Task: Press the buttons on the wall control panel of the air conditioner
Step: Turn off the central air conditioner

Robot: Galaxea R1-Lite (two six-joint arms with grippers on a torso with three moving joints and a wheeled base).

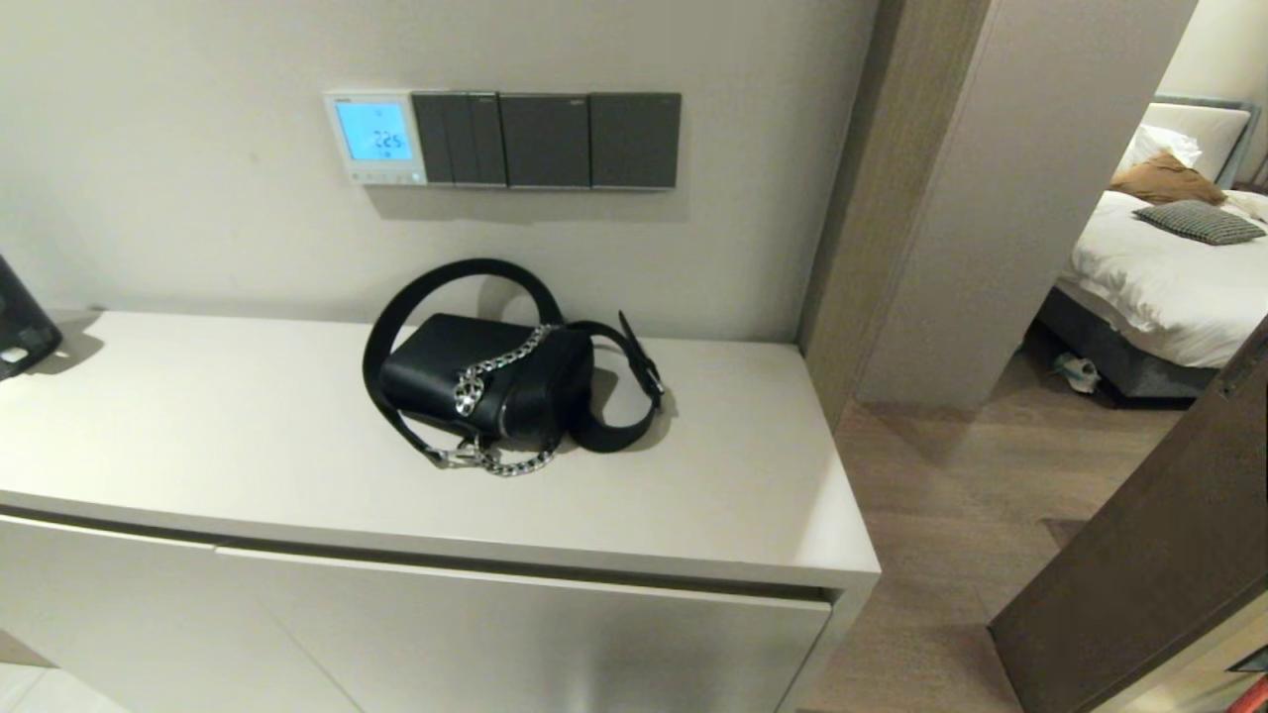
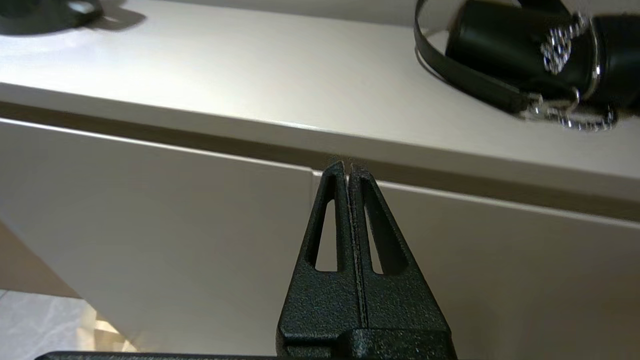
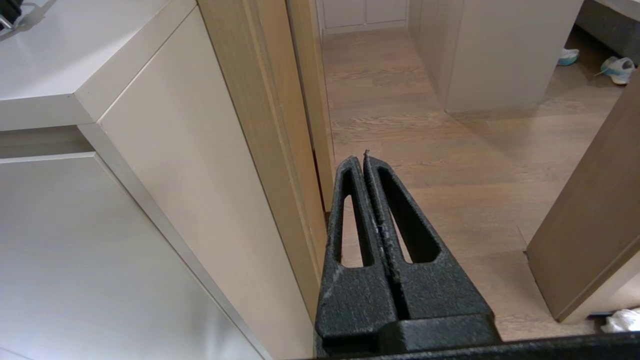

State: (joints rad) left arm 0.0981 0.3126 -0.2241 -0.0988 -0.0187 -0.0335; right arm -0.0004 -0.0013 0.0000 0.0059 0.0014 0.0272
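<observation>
The air conditioner's wall control panel point(image 1: 374, 138) is a small square white thermostat fixed to the pale wall above the desk point(image 1: 248, 436), at the left end of a row with three dark grey switch plates point(image 1: 547, 140) that touch its right edge; its rectangular screen glows light blue with digits that appear to read 22.5, and the buttons point(image 1: 383, 177) form a row of tiny white keys along its bottom edge, below the screen, too small to count; nothing touches the panel. On the desk, below the switch plates, lies a black shoulder bag point(image 1: 485, 378) with a silver chain and a looped black strap; a dark object point(image 1: 22, 322) sits at the desk's far left edge. The left gripper point(image 2: 348, 167) hangs low in front of the cabinet doors, just under the desk's front lip, its jaws pressed together and holding nothing; the right gripper point(image 3: 361, 160) hangs beside the cabinet's right end over the wooden floor point(image 3: 450, 150), its jaws likewise closed and empty; neither arm shows in the head view.
</observation>
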